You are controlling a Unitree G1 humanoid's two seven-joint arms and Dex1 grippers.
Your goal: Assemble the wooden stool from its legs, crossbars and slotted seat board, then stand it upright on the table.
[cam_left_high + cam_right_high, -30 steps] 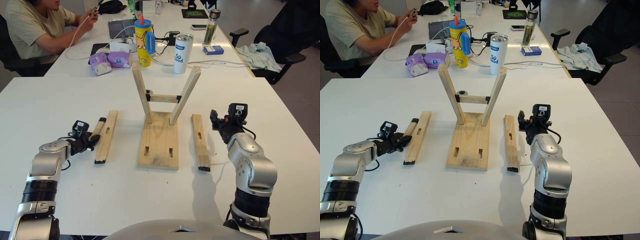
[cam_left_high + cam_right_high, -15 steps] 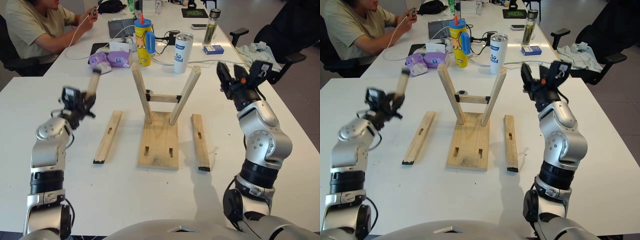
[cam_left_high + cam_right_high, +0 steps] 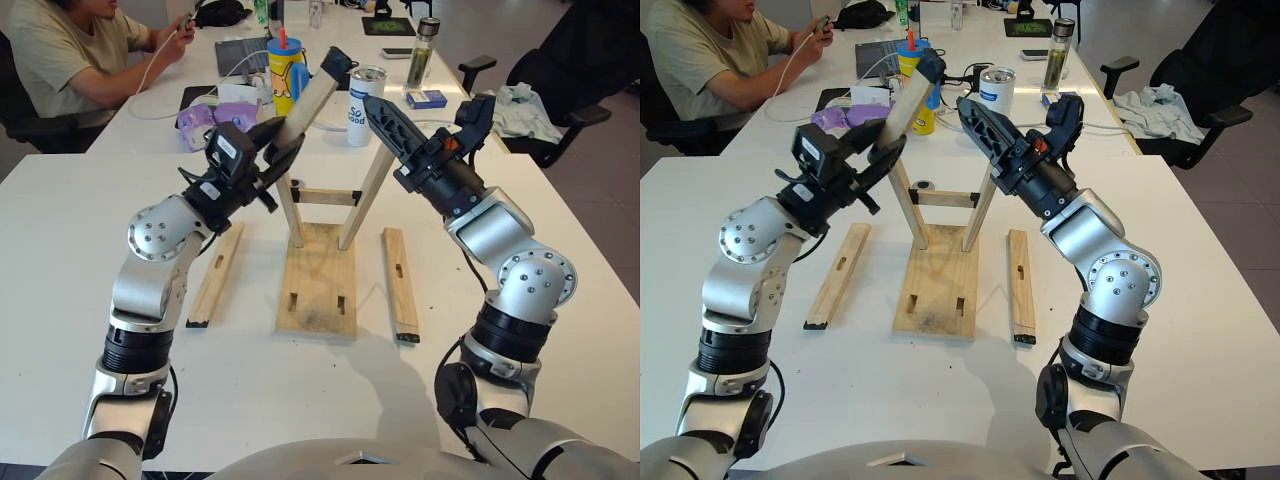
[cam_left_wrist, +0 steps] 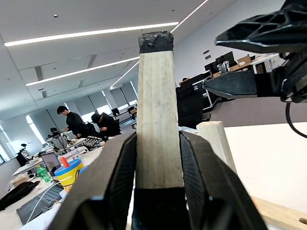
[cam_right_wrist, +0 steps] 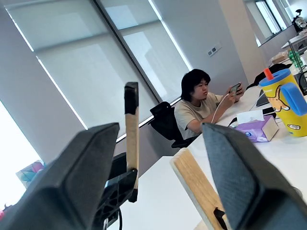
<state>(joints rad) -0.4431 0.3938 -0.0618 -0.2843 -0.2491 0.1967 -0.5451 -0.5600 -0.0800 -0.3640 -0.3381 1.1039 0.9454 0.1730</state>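
**Left fingers hold a crossbar aloft, right fingers spread wide**

The left fingers [image 4: 117,182] are clamped on the lower end of the loose crossbar [image 3: 308,95], 1 finger on each flat side. The bar slants up and away from them, its dark-capped tip uppermost. The right fingers [image 3: 390,118] are spread wide and grip nothing. They point toward the crossbar's tip, near it but apart from it.

Below and between the 2 sets of fingers, the seat board [image 3: 318,290] lies flat on the white surface [image 3: 100,230]. 2 legs stand in the board's far slots and lean outward in a V. They are the left standing leg [image 3: 283,185] and the right standing leg [image 3: 372,190], joined partway up by the fitted crossbar [image 3: 325,197]. The left fingers sit just beside the top of the left standing leg. The right fingers are above and just outside the top of the right one. The near slots [image 3: 298,298] show as open holes.

2 more legs lie flat on the surface, 1 on each side of the board and near it but not touching. The left loose leg [image 3: 215,272] is below the left fingers, and the right loose leg [image 3: 400,283] is below the right fingers.

Beyond both sets of fingers, on the far surface, stand a yellow cup [image 3: 285,85] and a white tumbler [image 3: 358,125], with tissue packs [image 3: 200,125] off to the left.
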